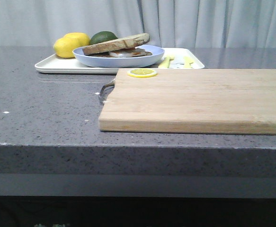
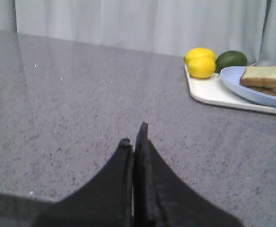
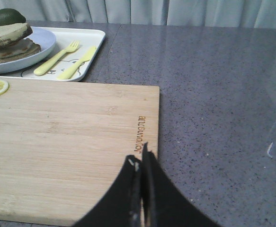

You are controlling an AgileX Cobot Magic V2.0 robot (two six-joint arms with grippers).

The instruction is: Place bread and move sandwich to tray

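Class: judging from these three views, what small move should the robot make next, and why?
Probably none beyond keeping both arms back. The sandwich already sits on its round light-blue plate on the flat white tray, and the left hand and right hand are shut on nothing.

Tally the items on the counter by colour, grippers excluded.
Yellow: 5 (two lemons, lemon slice, fork, knife)
Green: 1 (avocado)
Light blue: 1 (plate)
White: 1 (tray)
Tan or wood: 2 (sandwich, cutting board)
Total: 10
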